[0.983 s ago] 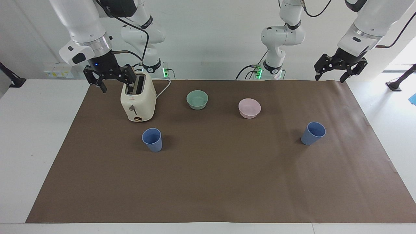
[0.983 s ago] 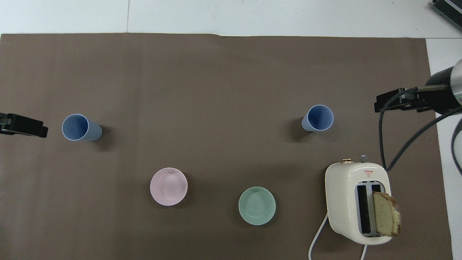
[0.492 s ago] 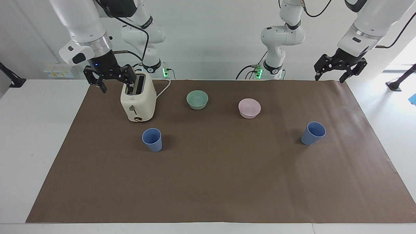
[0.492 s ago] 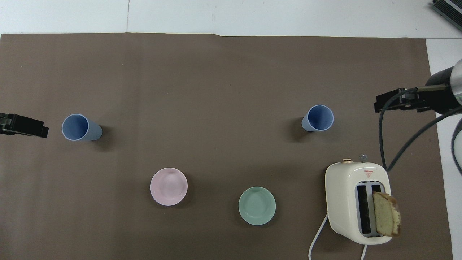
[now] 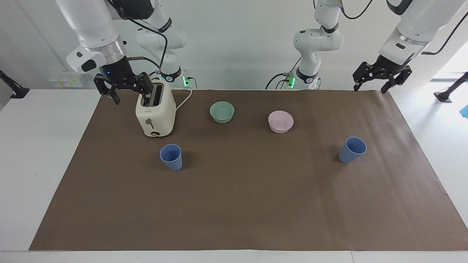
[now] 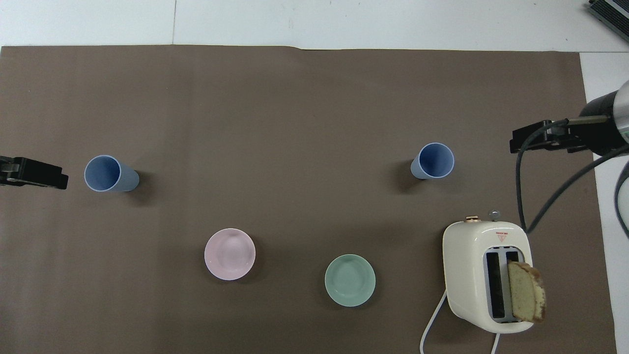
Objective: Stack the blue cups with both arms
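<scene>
Two blue cups stand upright and apart on the brown mat. One cup (image 5: 171, 157) (image 6: 435, 161) is toward the right arm's end, farther from the robots than the toaster. The other cup (image 5: 352, 149) (image 6: 109, 173) is toward the left arm's end. My right gripper (image 5: 131, 96) (image 6: 545, 137) hangs open and empty in the air high above the mat. Open and empty too, my left gripper (image 5: 369, 87) (image 6: 34, 173) is raised over the mat at the left arm's end. Neither gripper touches a cup.
A cream toaster (image 5: 155, 113) (image 6: 484, 273) with a bread slice (image 6: 527, 291) in its slot stands nearer the robots than the right gripper, its cord trailing toward the robots. A mint-green bowl (image 5: 222, 111) and a pink bowl (image 5: 280, 121) sit nearer the robots than the cups. Two smaller arms stand at the table's edge.
The left gripper has barely moved. The right gripper and both cups have not moved.
</scene>
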You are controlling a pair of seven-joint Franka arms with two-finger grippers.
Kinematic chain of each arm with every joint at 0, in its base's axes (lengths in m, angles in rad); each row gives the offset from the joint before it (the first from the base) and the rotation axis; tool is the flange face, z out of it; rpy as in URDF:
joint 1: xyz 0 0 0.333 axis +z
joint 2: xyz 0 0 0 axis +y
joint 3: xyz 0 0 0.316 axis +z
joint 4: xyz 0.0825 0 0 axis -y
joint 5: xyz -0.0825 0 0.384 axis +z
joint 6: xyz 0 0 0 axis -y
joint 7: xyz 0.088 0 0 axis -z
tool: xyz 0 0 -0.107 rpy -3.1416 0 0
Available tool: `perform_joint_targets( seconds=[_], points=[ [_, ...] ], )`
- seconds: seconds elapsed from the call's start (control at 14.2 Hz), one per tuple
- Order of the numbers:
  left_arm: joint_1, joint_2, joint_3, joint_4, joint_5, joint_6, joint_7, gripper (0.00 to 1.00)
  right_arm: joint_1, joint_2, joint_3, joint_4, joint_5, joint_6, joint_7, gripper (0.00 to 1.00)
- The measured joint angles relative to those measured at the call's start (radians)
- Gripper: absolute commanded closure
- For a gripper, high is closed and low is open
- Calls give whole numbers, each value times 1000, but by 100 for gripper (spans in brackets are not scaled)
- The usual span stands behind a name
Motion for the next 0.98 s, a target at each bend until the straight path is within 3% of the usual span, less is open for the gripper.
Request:
perform_joint_targets(
  seconds=[0.63,0.98],
  points=[
    [0,-17,0,-28,0,26,-33,0,0,0,0,0,0,0,0,0],
    [2,1,10,-53,0,101,-43,0,0,0,0,0,0,0,0,0]
  ],
)
